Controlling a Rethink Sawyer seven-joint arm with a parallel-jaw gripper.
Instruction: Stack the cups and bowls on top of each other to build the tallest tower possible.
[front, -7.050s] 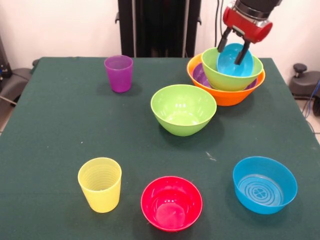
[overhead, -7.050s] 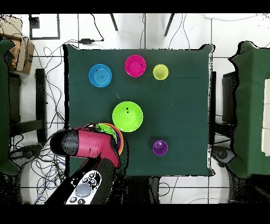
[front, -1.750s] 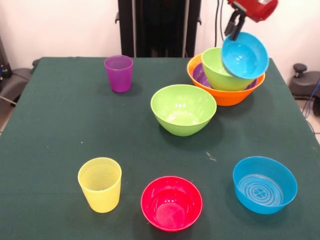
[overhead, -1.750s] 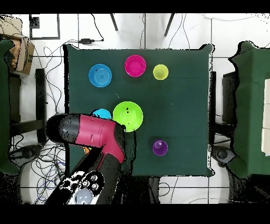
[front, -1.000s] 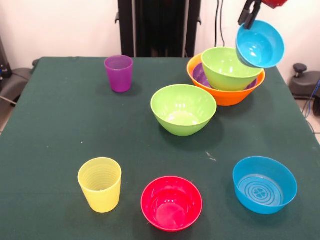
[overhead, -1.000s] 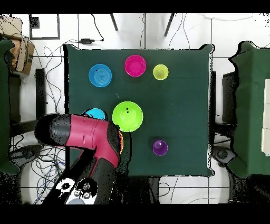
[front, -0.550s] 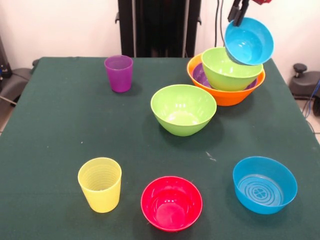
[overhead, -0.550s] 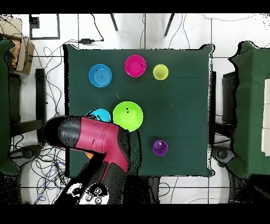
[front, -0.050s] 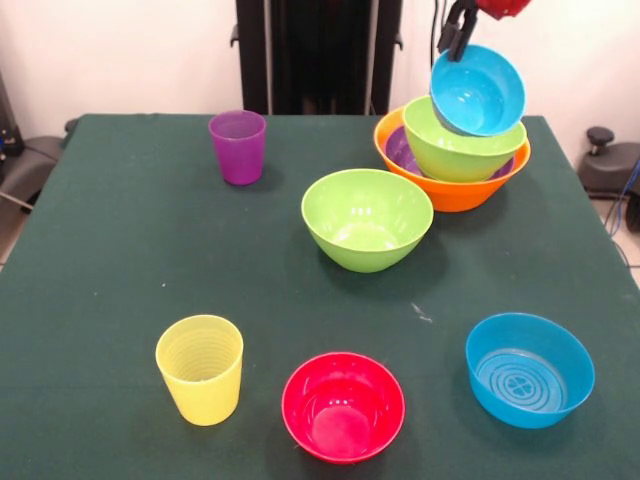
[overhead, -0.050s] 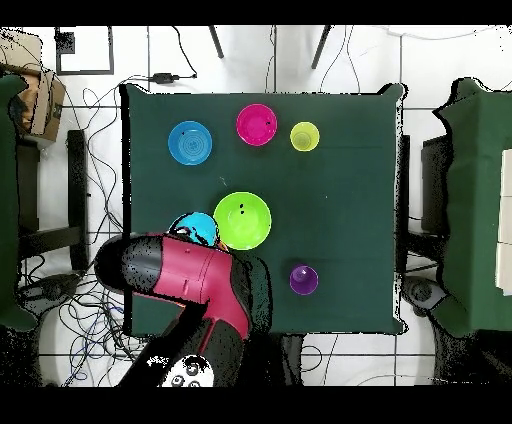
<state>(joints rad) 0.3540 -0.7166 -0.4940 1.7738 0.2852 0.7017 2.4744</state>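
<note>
**Tilted blue bowl held over the stack**

The dark green cloth-covered table (front, -0.050s: 120, 300) carries everything. At 1 o'clock in the front view, the tower (front, -0.050s: 452, 165) is 1 large glossy orange plastic bowl (front, -0.050s: 450, 192), a shallow purple bowl (front, -0.050s: 401, 152) mostly hidden inside it, and 1 lime green bowl (front, -0.050s: 462, 150) nested on top. A second lime green bowl (front, -0.050s: 367, 218) sits near centre. The gripper (front, -0.050s: 458, 30), cut off by the top edge, pinches the rim of a tilted blue plastic bowl (front, -0.050s: 478, 90) just above the tower; contact is unclear. Overhead, the red arm (overhead, -0.050s: 185, 275) covers the tower. Another blue bowl (front, -0.050s: 529, 368) lies at 4 o'clock, a pink-red bowl (front, -0.050s: 343, 405) at 6, a ribbed yellow tumbler (front, -0.050s: 200, 368) at 7, a translucent purple tumbler (front, -0.050s: 238, 146) at 11.
</note>
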